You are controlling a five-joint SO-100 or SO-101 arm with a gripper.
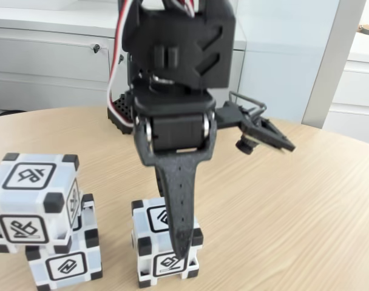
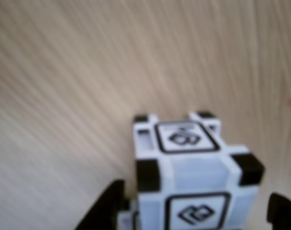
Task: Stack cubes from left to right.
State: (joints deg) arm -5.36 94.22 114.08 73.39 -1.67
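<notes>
On the left of the fixed view two cubes sit stacked on the wooden desk (image 1: 306,200): the upper cube (image 1: 36,200) rests skewed on the lower cube (image 1: 66,257), overhanging it to the left. Just right of them stands the third cube (image 1: 154,242), alone near the desk's front edge. The black claw (image 1: 181,242) reaches down over it, one finger crossing its front face. In the wrist view that cube (image 2: 193,177) sits between the two dark fingertips (image 2: 107,208); the claw is spread open around it, with gaps at either side.
</notes>
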